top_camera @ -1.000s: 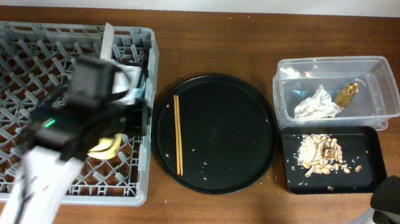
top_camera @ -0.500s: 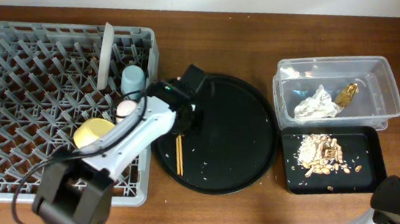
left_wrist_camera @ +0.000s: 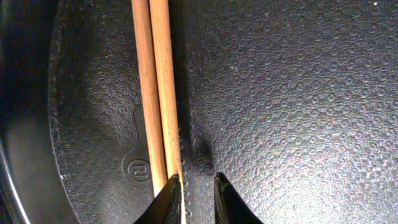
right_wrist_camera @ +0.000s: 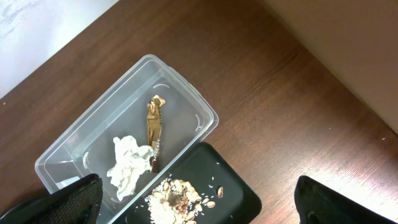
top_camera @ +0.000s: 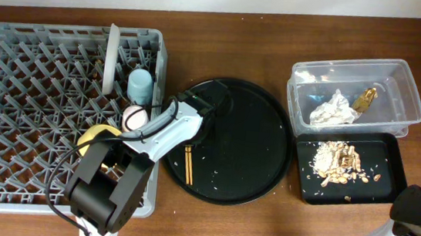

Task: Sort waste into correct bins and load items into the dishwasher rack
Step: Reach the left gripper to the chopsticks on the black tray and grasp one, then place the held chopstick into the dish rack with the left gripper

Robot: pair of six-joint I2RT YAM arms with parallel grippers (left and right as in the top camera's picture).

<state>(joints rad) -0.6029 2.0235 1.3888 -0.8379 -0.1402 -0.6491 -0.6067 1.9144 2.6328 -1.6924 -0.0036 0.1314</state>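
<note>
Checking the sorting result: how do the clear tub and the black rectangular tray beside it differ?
The clear tub is see-through with tall walls; the black rectangular tray is opaque and shallow. The tub holds the crumpled white napkin and gold foil wrapper; the tray holds beige food scraps. Both are rectangular, similar in footprint, and side by side at the table's right.

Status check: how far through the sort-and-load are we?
Done: napkin and foil wrapper lie in the clear tub, food scraps in the black bin. Blue cup, pink cup, plate and yellow bowl sit in the rack. In hand: left tool is down at the chopsticks on the round tray. Left: racking the chopsticks.
</note>
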